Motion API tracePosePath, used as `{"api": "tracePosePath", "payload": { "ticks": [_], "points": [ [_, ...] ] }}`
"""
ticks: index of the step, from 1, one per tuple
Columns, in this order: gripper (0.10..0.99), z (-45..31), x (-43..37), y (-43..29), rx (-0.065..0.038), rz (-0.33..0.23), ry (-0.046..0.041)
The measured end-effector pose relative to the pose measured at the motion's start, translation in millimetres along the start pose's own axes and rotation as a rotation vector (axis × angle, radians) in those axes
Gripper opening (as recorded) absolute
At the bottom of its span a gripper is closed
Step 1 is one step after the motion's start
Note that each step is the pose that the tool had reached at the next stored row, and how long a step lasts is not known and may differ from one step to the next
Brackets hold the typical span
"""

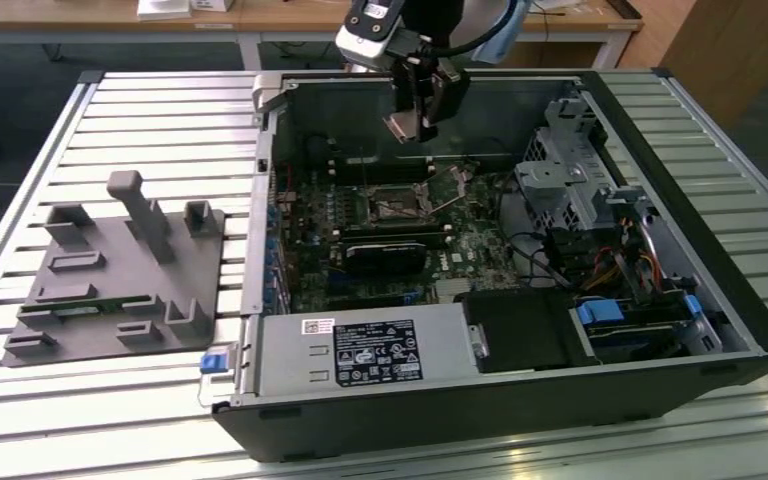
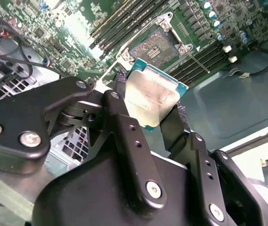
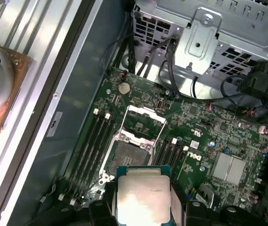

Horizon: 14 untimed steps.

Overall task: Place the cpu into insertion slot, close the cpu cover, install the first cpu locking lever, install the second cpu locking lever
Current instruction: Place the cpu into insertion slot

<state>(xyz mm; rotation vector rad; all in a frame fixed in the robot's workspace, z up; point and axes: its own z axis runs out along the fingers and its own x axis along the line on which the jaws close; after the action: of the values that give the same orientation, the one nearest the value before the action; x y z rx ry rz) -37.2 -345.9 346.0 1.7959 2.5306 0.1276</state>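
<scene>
Currently the gripper (image 1: 418, 118) is positioned over the open computer case (image 1: 704, 200), well above the motherboard (image 1: 357, 275). The insertion slot (image 3: 126, 155) is seen bare, with the cpu cover (image 3: 148, 113) swung up beside it. The cpu (image 2: 151, 101) is clamped by its opposite edges between the fingers (image 2: 124, 122), which are closed narrowly on it; it has not yet been seated.

Risks, as judged:
- Only a thin edge grip is provided, so the chip could be slipped or rotated by any jolt.
- If the chip is lowered skewed or off-centre, socket contacts could be bent.
- The raised cover could be struck by a finger if the approach is drifted toward it.
- Keying cannot be confirmed from these views; wrong orientation would prevent seating.
</scene>
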Motion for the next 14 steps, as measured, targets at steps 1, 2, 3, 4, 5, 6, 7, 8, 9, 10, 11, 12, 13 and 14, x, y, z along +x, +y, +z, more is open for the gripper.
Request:
{"api": "tracePosePath", "payload": {
  "ticks": [1, 2, 3, 4, 5, 6, 7, 8, 9, 10, 11, 12, 13, 14],
  "points": [
    [0.541, 0.5, 0.1, -0.1, 0.0, 0.012, -0.001],
    [0.541, 0.9, 0.1, -0.2, 0.0, 0.023, -0.002],
    [0.541, 1.4, 0.2, -0.3, -0.001, 0.034, -0.003],
    [0.541, 1.8, 0.3, -0.4, -0.001, 0.044, -0.0039],
    [0.541, 2.2, 0.4, -0.4, -0.001, 0.053, -0.0046],
    [0.541, 2.6, 0.6, -0.4, -0.001, 0.062, -0.0055],
    [0.541, 2.9, 0.7, -0.4, -0.001, 0.07, -0.0064],
    [0.541, 3.3, 0.8, -0.5, -0.001, 0.08, -0.0072],
    [0.541, 3.7, 0.9, -0.6, -0.002, 0.088, -0.0083],
    [0.541, 4.2, 1.0, -0.8, -0.002, 0.097, -0.0094],
    [0.541, 4.6, 1.1, -0.9, -0.002, 0.107, -0.0103],
    [0.541, 5.1, 1.2, -0.9, -0.002, 0.116, -0.0112],
    [0.541, 5.7, 1.3, -1.0, -0.002, 0.126, -0.0123],
    [0.541, 6.4, 1.4, -1.1, -0.002, 0.138, -0.0135]
  ]
}}
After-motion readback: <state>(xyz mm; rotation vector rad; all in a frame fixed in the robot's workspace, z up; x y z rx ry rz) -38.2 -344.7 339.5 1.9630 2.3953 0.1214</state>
